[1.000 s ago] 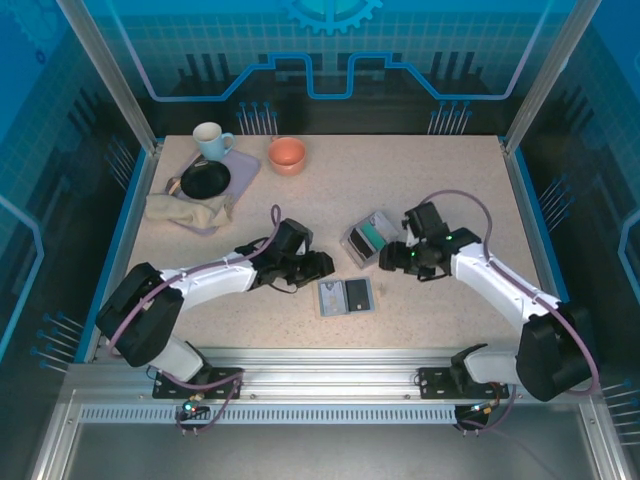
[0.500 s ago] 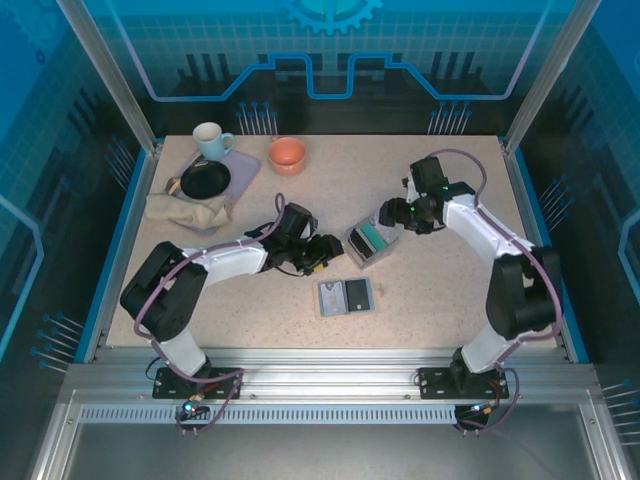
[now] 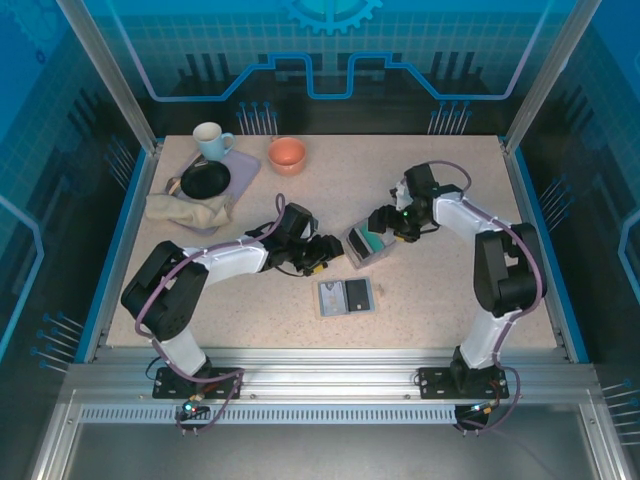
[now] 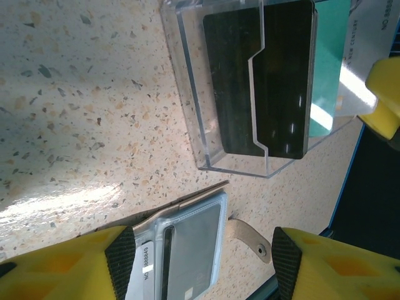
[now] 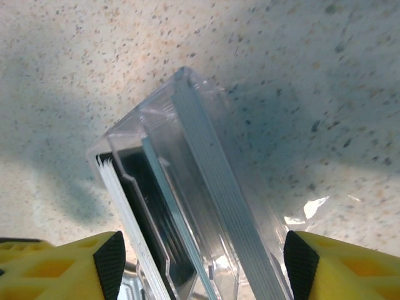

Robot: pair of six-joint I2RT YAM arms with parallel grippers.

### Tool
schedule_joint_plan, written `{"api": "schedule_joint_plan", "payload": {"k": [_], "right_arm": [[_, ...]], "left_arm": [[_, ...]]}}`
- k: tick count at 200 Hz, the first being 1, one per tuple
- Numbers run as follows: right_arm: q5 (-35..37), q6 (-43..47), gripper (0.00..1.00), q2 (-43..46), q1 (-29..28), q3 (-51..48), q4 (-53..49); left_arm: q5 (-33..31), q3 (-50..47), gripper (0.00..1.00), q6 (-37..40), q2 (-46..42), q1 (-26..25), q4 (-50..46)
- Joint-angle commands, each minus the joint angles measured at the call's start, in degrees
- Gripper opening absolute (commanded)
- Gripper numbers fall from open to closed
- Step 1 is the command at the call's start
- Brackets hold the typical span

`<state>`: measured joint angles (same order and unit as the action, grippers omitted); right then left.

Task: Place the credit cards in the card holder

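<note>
The card holder [image 3: 345, 296] lies open and flat near the table's front centre, a dark card in one pocket. In the left wrist view the card holder [image 4: 187, 244] shows a grey card behind its clear window. The other credit cards [image 3: 372, 236] stand stacked in a clear plastic box [image 3: 366, 243], and there I see a dark one [image 4: 262, 75] and a teal one [image 4: 328, 69]. My left gripper [image 3: 328, 250] hovers open just left of the box, with nothing between its fingertips [image 4: 203, 262]. My right gripper [image 3: 383, 222] is open at the box's far end, its jaws straddling the box [image 5: 187, 187].
At the back left, a lavender tray [image 3: 240, 170] carries a black dish [image 3: 205, 180], with a white mug [image 3: 212, 140] behind it and a beige cloth [image 3: 185, 210] in front. An orange bowl [image 3: 287, 154] stands behind centre. The right half of the table has free room.
My right gripper has swung from the box's near right side to its far end. My left gripper slid right toward the box and its jaws widened.
</note>
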<state>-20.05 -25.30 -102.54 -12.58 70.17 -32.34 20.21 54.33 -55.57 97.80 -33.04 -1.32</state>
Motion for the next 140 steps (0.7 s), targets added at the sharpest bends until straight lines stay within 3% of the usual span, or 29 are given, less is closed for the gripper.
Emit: {"api": "schedule_joint_plan", "payload": {"k": [1, 22, 60, 92, 140], "right_arm": [[-3.7, -1.7, 0.71, 4.1, -0.9, -3.2, 1.0], [-3.2, -1.7, 0.71, 6.8, -1.0, -4.9, 0.5], [14.3, 1.5, 0.7, 9.9, -1.8, -1.9, -8.5], [26.0, 6.2, 0.67, 8.8, -5.7, 2.8, -12.5], [29.2, 9.3, 0.61, 3.0, -9.3, 7.6, -13.9]], "left_arm": [[-0.3, 0.7, 0.63, 0.0, -0.1, 0.8, -2.5], [-0.8, 0.1, 0.63, 1.1, -1.1, 1.0, -3.9], [-0.6, -0.1, 0.63, 1.7, -1.7, 1.2, -4.6], [0.0, 3.9, 0.65, 1.8, 1.2, 1.2, -5.4], [1.4, 13.2, 0.66, 2.1, 8.8, 1.3, -6.5]]}}
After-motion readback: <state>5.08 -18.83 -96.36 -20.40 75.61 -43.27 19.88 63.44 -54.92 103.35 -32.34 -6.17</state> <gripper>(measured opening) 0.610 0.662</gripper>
